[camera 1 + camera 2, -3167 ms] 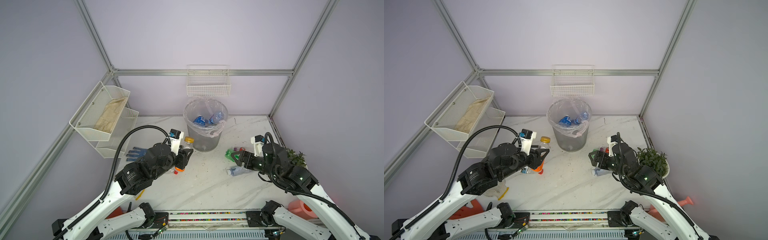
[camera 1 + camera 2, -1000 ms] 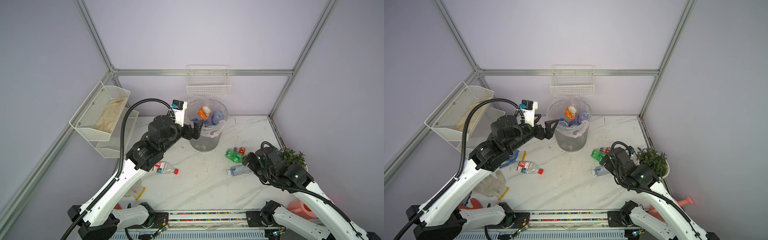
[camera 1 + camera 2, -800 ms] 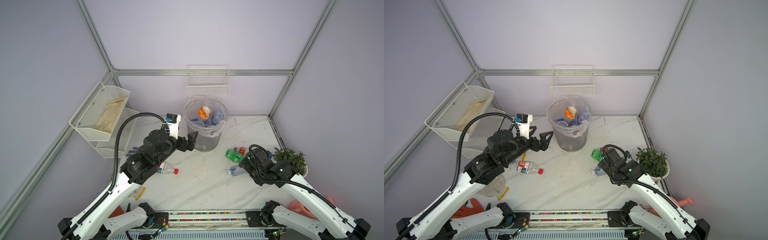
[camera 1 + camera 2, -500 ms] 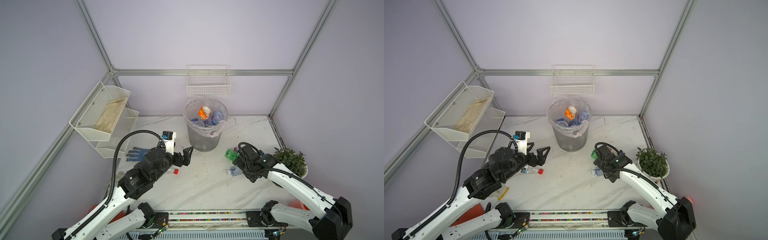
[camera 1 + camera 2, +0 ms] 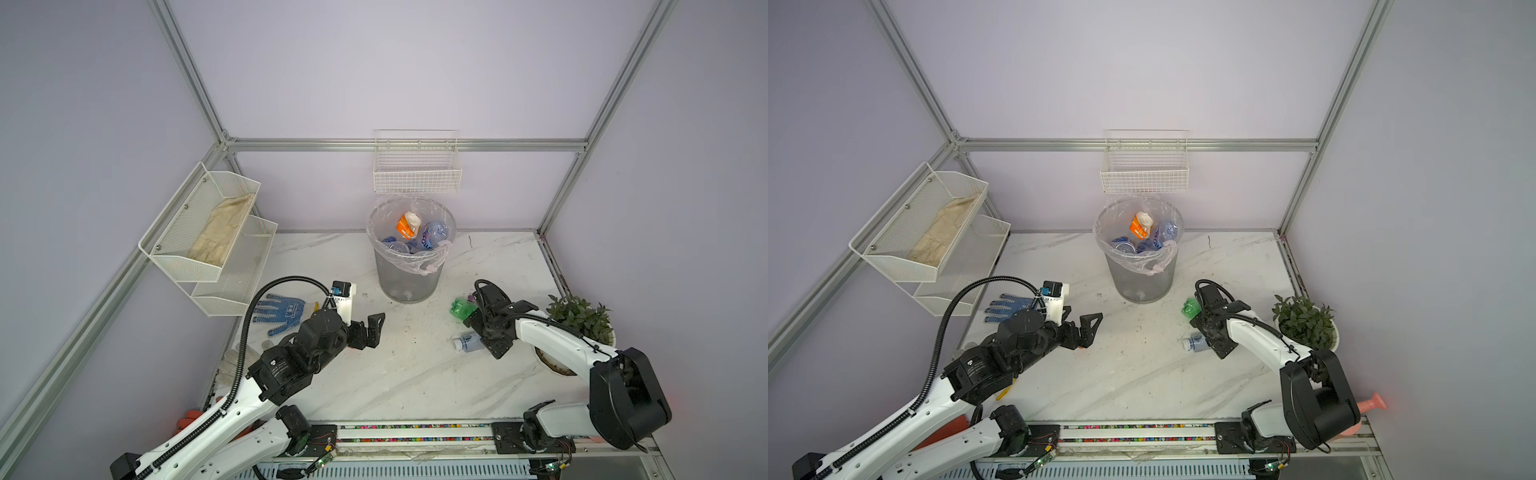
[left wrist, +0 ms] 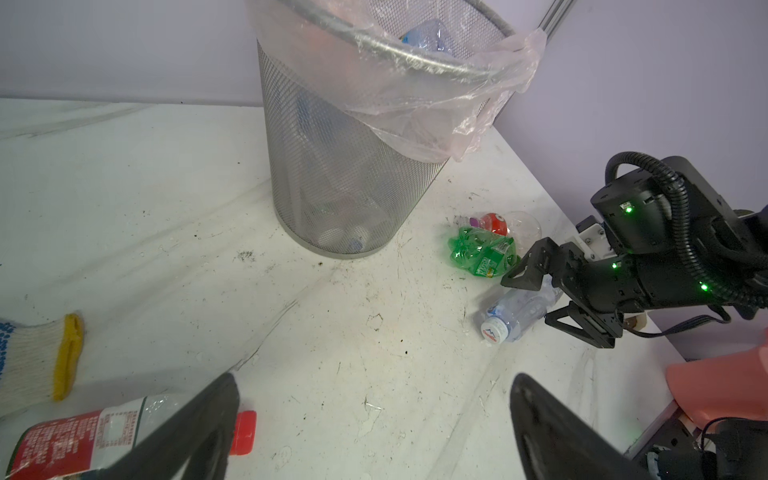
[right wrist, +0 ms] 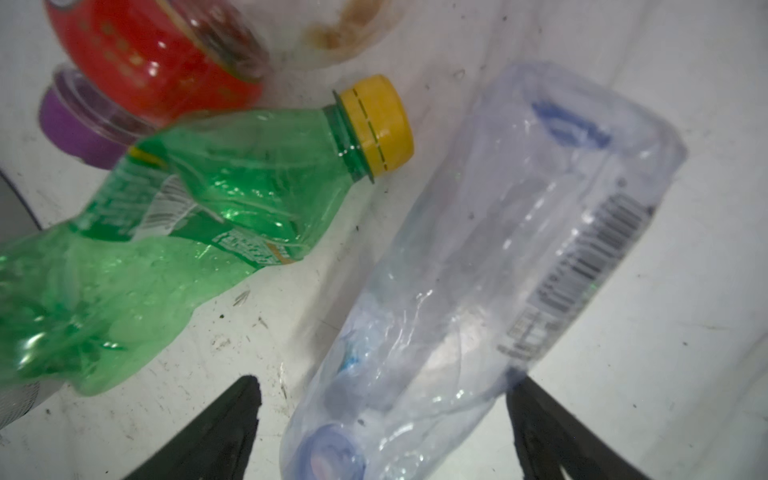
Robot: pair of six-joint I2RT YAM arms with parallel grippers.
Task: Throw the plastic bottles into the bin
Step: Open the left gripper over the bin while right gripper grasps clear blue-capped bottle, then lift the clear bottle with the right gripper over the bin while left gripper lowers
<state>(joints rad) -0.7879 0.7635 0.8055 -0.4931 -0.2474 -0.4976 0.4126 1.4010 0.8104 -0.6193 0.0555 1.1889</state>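
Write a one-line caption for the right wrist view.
Right gripper, fingers open, straddles a crushed clear bottle beside a crumpled green bottle with a yellow cap and a red-labelled bottle.

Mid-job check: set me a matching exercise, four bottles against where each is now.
1. crushed green plastic bottle, yellow cap
2. clear plastic bottle, barcode label
3. orange-labelled plastic bottle
4. red-labelled plastic bottle, red cap

A. in the grey mesh bin
B. between the jaws of the open right gripper
C. beside a finger of the left gripper
D. beside a purple-capped red bottle

Pairs: 1-D, 2-B, 3-A, 4-C
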